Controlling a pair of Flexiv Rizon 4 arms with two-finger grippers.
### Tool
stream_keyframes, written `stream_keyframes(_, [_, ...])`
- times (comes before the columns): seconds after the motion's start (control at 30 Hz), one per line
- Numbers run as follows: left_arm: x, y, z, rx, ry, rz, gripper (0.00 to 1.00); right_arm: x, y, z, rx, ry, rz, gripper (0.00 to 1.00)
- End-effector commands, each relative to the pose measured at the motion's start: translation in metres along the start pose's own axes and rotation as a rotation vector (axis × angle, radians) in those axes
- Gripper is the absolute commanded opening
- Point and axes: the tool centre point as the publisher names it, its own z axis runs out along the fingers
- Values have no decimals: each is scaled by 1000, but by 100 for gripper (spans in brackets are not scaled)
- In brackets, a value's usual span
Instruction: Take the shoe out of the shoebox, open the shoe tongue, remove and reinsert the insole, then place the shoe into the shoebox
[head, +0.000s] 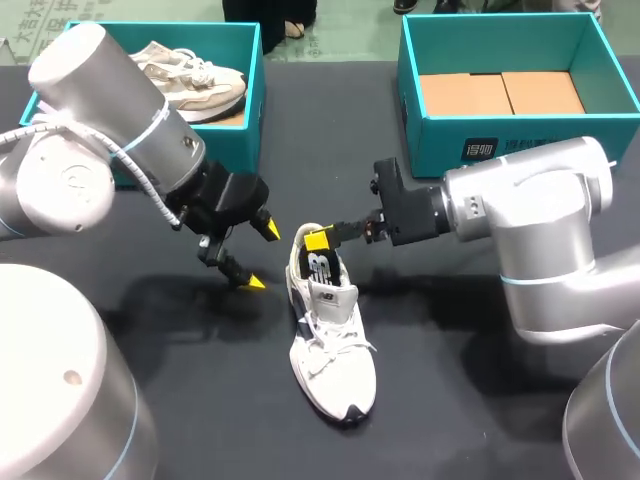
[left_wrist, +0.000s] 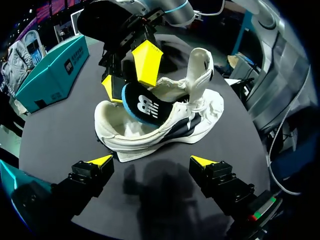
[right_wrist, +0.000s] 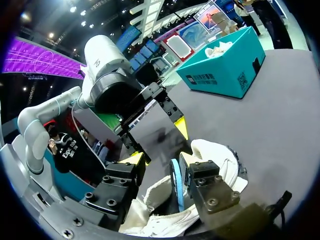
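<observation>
So, the shoe (head: 330, 350) was out of its box and the insole (head: 320, 268) was halfway out of it.
Soft white sneaker with dark side stripes and floppy laces, sitting upright on its sole on the matte dark table (head: 430, 400). Its long axis ran far-to-near, toe toward the robot and a touch right, heel toward the boxes. The padded tongue (left_wrist: 200, 70) stood straight up. The thin dark insole with a pale blue edge tilted up out of the heel opening, and the right gripper (head: 322, 240) was clamped on its raised end. The left gripper (head: 263, 257) hung just left of the heel, jaws spread wide, holding nothing. At the far edge, the teal left shoebox (head: 254, 110) held a beige sneaker (head: 195, 75), and the right shoebox (head: 440, 150) held flat brown cardboard (head: 500, 95).
</observation>
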Motion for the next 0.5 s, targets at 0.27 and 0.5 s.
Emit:
stream_keyframes(0.27, [15,27,-44,-74,49,2,100,-8,14,-27,64,-66,52,47])
stream_keyframes(0.5, [19,47,-73,-117,64,-24,100,-18,21,-43,101,-152,106,47])
